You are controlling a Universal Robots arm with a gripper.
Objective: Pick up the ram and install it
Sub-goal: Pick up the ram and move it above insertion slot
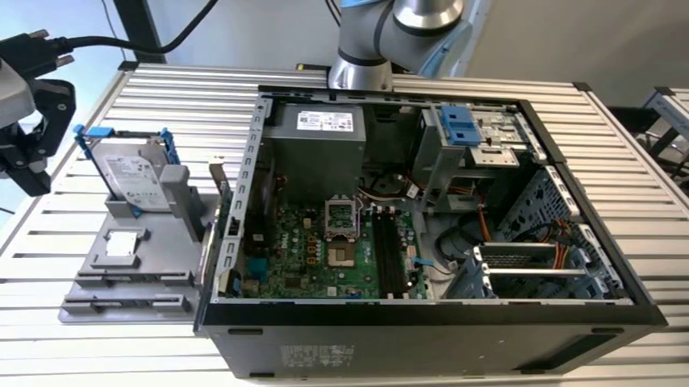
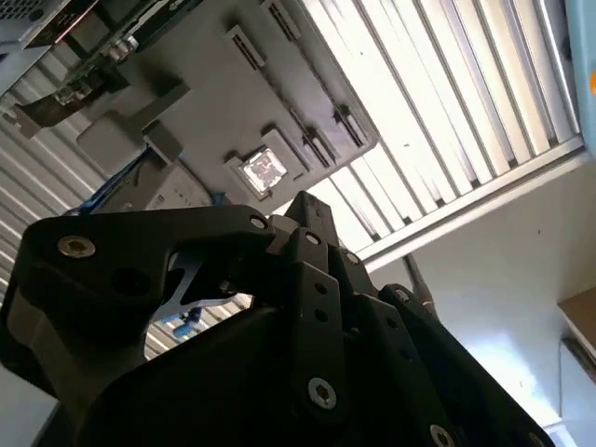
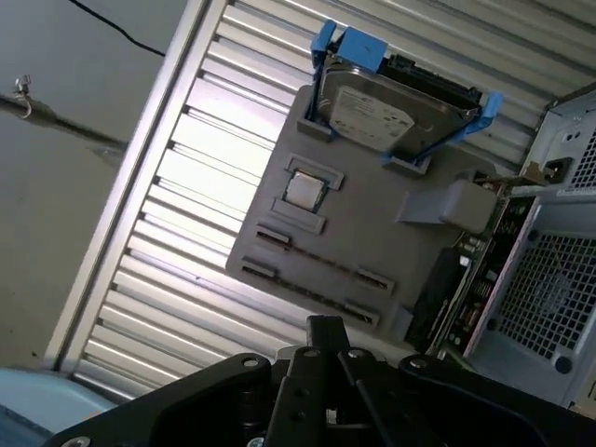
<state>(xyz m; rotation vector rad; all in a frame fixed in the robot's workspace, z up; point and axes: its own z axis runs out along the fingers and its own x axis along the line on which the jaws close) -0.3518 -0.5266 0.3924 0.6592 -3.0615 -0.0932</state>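
The ram (image 1: 211, 222) is a thin dark board standing edge-on in the long, narrow slots at the front of the grey holder (image 1: 135, 278). It also appears in both wrist views as a thin strip between the end clips of the holder's long slots. The black memory slots (image 1: 390, 251) lie on the green motherboard inside the case. My black gripper (image 1: 27, 165) hangs at the exterior view's left, off the holder's outer side and well apart from the ram. Its dark body (image 3: 321, 391) is to the left of the holder, near its back end.
A silver hard drive (image 1: 135, 179) in a blue-trimmed frame stands upright at the back of the holder. A small square silver chip (image 1: 124, 239) lies in a recess in front of it. The slatted metal table (image 1: 97, 339) ends near the gripper. The arm's base (image 1: 361, 56) stands behind the case.
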